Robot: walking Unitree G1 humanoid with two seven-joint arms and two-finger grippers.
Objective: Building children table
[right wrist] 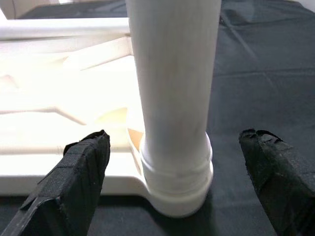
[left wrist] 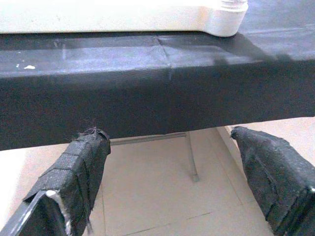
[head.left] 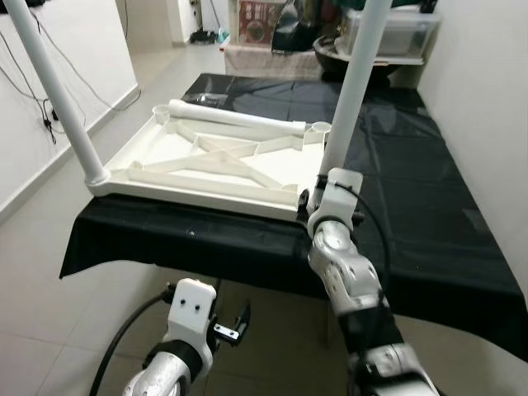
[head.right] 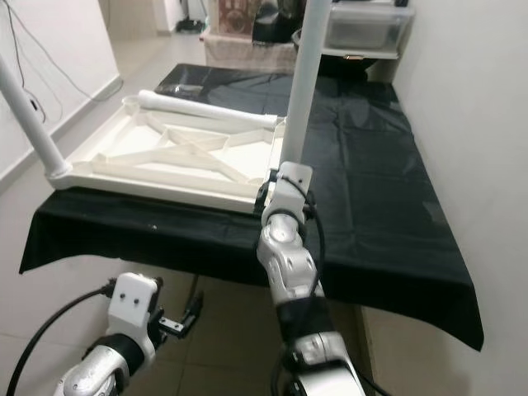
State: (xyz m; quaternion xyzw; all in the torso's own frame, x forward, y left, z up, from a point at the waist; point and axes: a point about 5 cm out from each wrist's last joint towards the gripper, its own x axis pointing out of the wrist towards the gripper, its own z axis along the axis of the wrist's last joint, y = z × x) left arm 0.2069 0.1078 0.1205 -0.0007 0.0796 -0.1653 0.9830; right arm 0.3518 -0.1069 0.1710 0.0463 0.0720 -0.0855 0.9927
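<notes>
A white children's table top (head.left: 214, 161) lies upside down on a black-clothed table (head.left: 412, 190). Two white legs stand upright in its near corners, one on the left (head.left: 49, 91) and one on the right (head.left: 355, 82). A third leg (head.left: 239, 120) lies along the far edge. My right gripper (right wrist: 174, 142) is open at the base of the right leg (right wrist: 172, 73), with one finger (right wrist: 81, 167) on either side and not touching it. My left gripper (left wrist: 167, 137) hangs open in front of the table's front edge, empty, facing the black cloth (left wrist: 147, 83).
A white wall (head.left: 487, 99) runs along the table's right side. Behind the table stands a shelf with a clear bin (head.left: 396, 33) and dark items. Cables (head.left: 41, 107) hang on the left wall. A metal table leg (left wrist: 192, 157) stands on the tiled floor underneath.
</notes>
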